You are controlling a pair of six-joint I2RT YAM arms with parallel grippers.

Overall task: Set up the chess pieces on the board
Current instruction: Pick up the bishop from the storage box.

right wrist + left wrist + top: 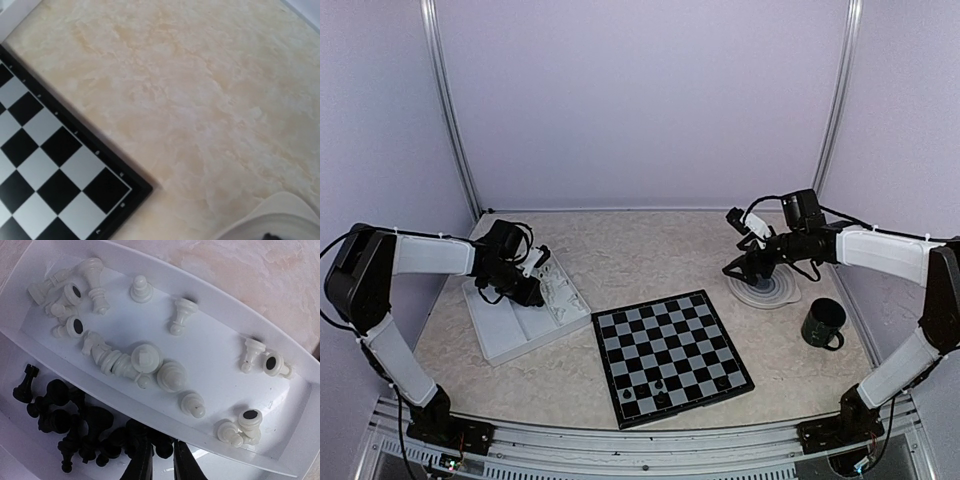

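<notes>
Tiny black plastic chess pieces [60,420] in white compartment tray [215,340]: light, rigid, slippery; grip mid-stem. Left end effector [162,450] narrow-set among them, pinch undeterminable. Right end effector [738,268] spread.

top: high, near side, looks down-fwd | L wrist: close over white plastic tray [215,360] | R wrist: close over black-grey chequered board [50,165] corner | top shares both
</notes>
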